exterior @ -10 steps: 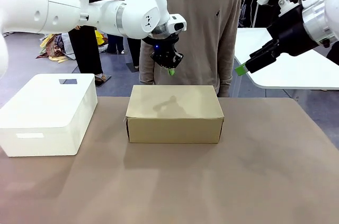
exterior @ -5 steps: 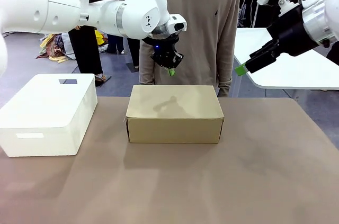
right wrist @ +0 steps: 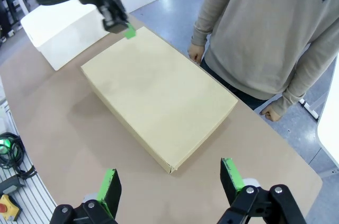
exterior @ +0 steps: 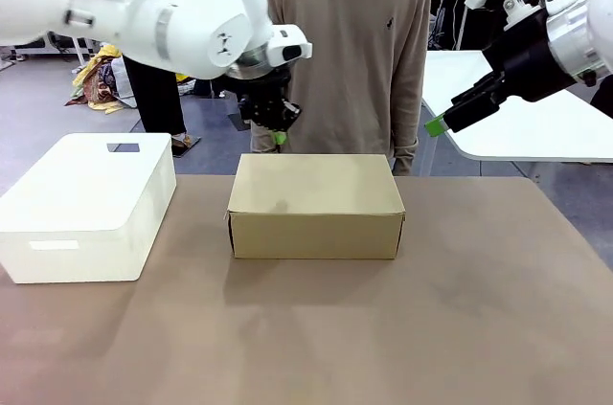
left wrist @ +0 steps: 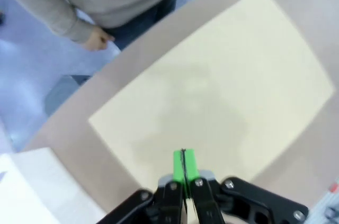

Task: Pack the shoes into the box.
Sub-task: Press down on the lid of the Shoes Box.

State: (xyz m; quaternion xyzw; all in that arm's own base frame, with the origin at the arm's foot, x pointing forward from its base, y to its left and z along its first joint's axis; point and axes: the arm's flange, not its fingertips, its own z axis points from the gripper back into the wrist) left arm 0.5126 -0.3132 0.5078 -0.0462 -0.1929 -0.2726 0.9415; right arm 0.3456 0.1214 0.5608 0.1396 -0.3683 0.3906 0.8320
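Two claws hang above your counter [exterior: 460, 328], and neither holds anything. The box [exterior: 316, 204] sits closed mid-counter toward the far edge, its flap lid down flat; whatever is inside is hidden from you. Your left claw [exterior: 279, 138] hovers above the left part of the box's lid, its green pads pressed together, as the left wrist view confirms [left wrist: 184, 167]. Your right claw [exterior: 436, 125] is raised high, right of the box and well apart from it; in its wrist view the fingers [right wrist: 110, 186] stand spread wide with the box between and beyond them.

The person [exterior: 350, 41] stands right behind the box at the far edge, arms hanging at the sides. A white bin [exterior: 86, 204] sits on the left, near the box but not touching. You have bare counter on the near side and right of the box.
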